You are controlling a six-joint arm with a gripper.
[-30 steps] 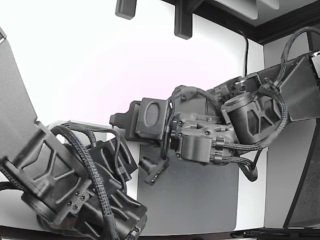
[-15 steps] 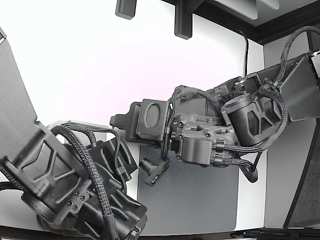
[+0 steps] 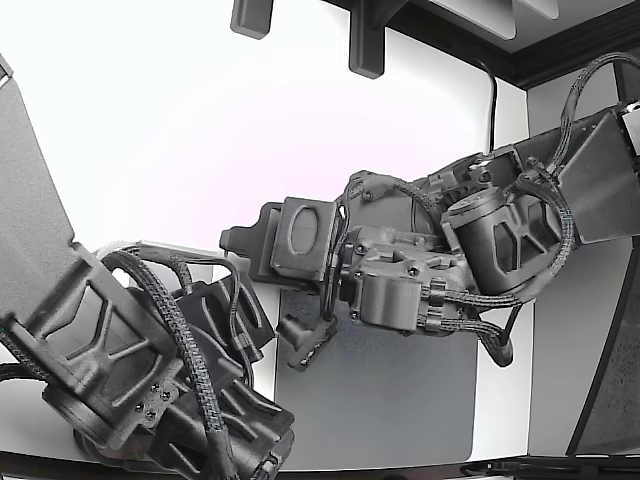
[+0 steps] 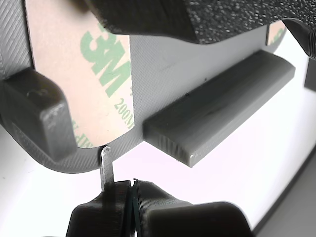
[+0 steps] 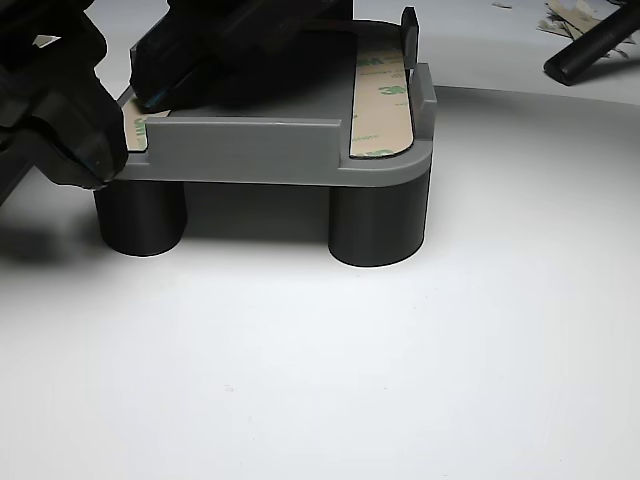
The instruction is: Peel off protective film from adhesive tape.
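A grey printed part stands on black round legs on the white table. A strip of tape with tan, green-lettered film lies along its right end in the other view. A second strip lies at its left end, mostly hidden under my black gripper. In the wrist view the film is flat on the part. My gripper is shut, and its thin metal tip touches the part's edge just below the film. No film shows between the jaws.
In the exterior view two black arms crowd over a grey mat. In the other view a black rod and scraps of film lie at the back right. A raised grey bar sits beside the tape.
In the exterior view the arm on the right has crept slightly to the left and down. Nothing else has moved.
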